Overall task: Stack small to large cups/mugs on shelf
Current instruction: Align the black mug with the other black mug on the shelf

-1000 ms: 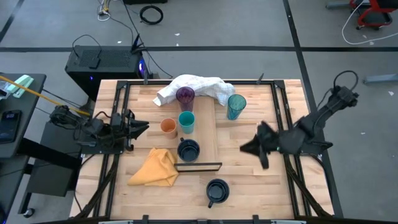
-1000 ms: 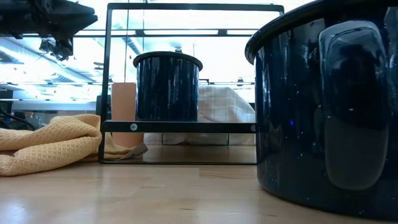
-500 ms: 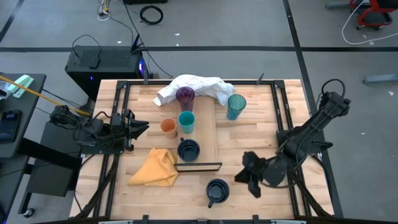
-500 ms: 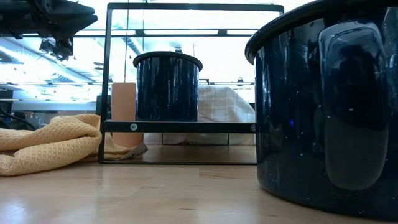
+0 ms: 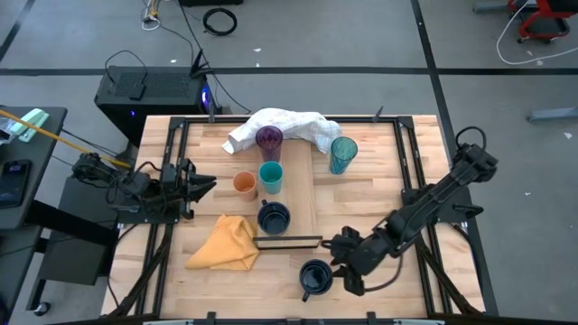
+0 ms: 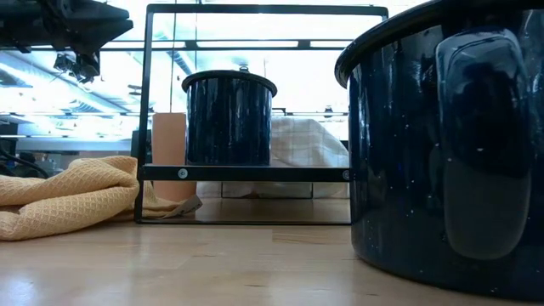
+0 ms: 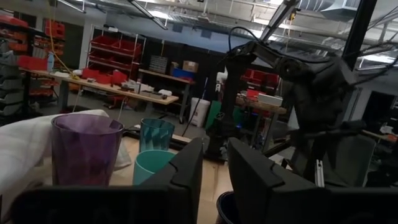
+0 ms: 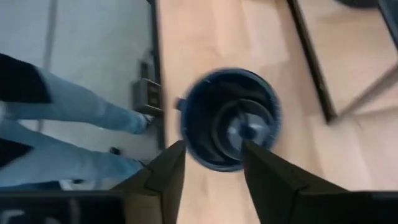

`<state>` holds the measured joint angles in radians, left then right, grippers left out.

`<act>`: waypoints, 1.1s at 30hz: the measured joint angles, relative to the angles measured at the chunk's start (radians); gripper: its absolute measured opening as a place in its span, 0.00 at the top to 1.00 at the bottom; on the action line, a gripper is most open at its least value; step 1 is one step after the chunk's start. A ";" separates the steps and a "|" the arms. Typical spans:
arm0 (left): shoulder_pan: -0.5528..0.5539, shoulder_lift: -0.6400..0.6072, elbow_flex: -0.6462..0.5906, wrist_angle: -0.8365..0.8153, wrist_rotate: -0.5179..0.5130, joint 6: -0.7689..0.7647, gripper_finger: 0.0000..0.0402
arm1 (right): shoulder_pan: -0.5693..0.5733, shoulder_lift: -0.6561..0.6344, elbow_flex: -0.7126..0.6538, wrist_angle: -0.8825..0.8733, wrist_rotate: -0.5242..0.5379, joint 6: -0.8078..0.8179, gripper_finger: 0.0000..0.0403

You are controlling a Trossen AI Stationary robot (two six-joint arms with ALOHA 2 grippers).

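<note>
— What crowds the table around the right gripper point(image 5: 344, 268)?

— It hangs just beside a navy mug point(image 5: 314, 276) standing alone on the tabletop near the front edge, fingers point(image 8: 163, 180) parted with nothing between them. The wrist view looks straight down into that mug point(image 8: 229, 127). A person's legs in jeans point(image 8: 56, 134) stand on the floor beyond the table edge. The shelf's dark metal rim point(image 5: 289, 241) lies between this mug and the rest.

— Count the cups.

— Six. A second navy mug point(image 5: 274, 217) on the shelf point(image 5: 302, 194) by the rim; a short teal cup point(image 5: 271, 176) behind it; a short orange cup point(image 5: 245, 184) just off the board's side; a purple tumbler point(image 5: 268, 138) and a teal tumbler point(image 5: 343, 153) at the far end.

— Anything else?

— A white cloth point(image 5: 289, 125) bunched behind the tumblers, a yellow cloth point(image 5: 228, 244) beside the rim.

— And the left gripper point(image 5: 206, 185)?

— Parked at the table's left edge, fingers point(image 7: 186, 174) a narrow gap apart, empty.
</note>
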<state>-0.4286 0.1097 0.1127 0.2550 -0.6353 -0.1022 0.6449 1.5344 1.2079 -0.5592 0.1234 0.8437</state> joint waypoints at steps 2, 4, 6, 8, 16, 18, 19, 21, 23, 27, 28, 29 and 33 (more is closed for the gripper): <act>0.000 0.000 0.000 0.001 0.000 0.000 0.78 | -0.011 0.016 0.000 -0.026 -0.002 -0.004 0.55; 0.000 0.000 0.000 0.000 0.000 0.000 0.78 | -0.015 0.033 0.000 -0.048 -0.003 -0.007 0.53; 0.000 0.000 0.000 0.001 0.000 0.000 0.79 | -0.015 0.052 0.000 -0.078 -0.005 -0.004 0.52; 0.000 0.000 0.000 0.000 0.000 0.000 0.80 | -0.015 0.066 0.000 -0.115 -0.006 0.029 0.51; 0.000 0.000 0.000 0.000 0.000 0.000 0.80 | -0.015 0.072 0.000 -0.160 0.003 0.229 0.55; 0.000 0.000 0.000 0.000 0.000 0.000 0.79 | -0.015 0.071 0.000 -0.159 0.006 0.277 0.56; 0.000 0.000 0.000 0.000 0.000 0.000 0.79 | -0.015 0.071 0.000 -0.159 0.005 0.294 0.56; 0.000 0.000 0.000 0.000 0.000 0.000 0.79 | -0.014 0.074 0.000 -0.156 0.004 0.320 0.57; 0.000 0.000 0.000 -0.001 0.000 0.000 0.80 | -0.015 0.078 0.000 -0.156 0.000 0.331 0.58; 0.000 0.000 0.000 -0.001 0.001 0.000 0.81 | -0.015 0.097 0.000 -0.147 -0.002 0.332 0.59; 0.000 0.000 0.000 -0.001 0.001 -0.001 0.81 | -0.015 0.105 0.000 -0.135 -0.002 0.328 0.59; 0.000 0.000 0.000 -0.003 0.001 -0.004 0.81 | -0.015 0.111 0.000 -0.126 -0.002 0.327 0.59; 0.000 0.000 0.000 -0.006 0.001 -0.018 0.80 | -0.016 0.140 0.000 -0.113 -0.004 0.328 0.59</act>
<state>-0.4286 0.1101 0.1131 0.2491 -0.6342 -0.1200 0.6287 1.6743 1.2076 -0.6718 0.1195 1.1720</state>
